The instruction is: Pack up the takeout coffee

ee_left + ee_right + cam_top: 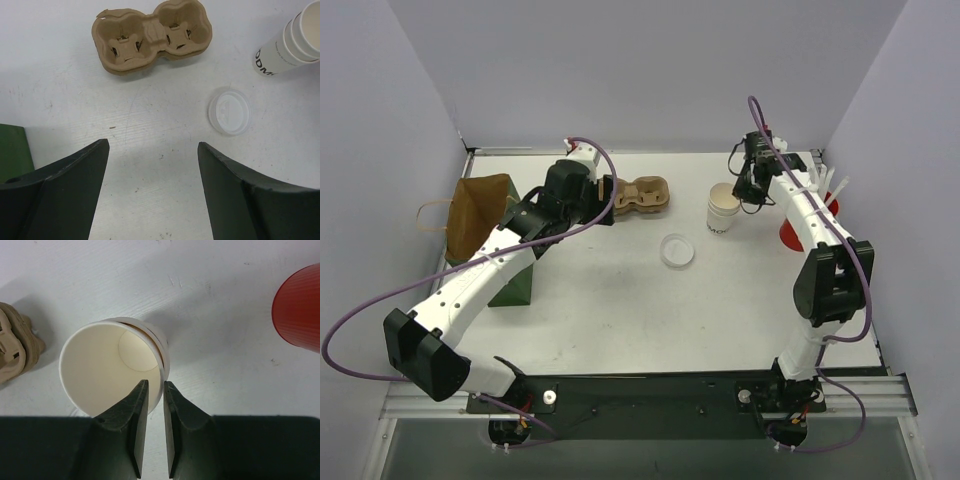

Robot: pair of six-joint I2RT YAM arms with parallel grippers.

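Observation:
The takeout coffee is a white paper cup [723, 208] standing open-topped at the back right, with a second cup nested under it [162, 347]. Dark print shows on its side [287, 47]. My right gripper [155, 382] comes down on its near rim, one finger inside and one outside, shut on the cup wall; in the top view it sits just right of the cup [747, 188]. A round whitish lid [677, 250] [229, 111] lies flat on the table. My left gripper [152, 144] hangs open above bare table, near the brown pulp carrier [152, 35] [642, 196].
A red cup [299, 310] [786, 238] holding white sticks [828, 185] stands right of the cups, partly behind the right arm. A paper bag [475, 210], green outside and brown inside, sits at the left. Walls enclose the table.

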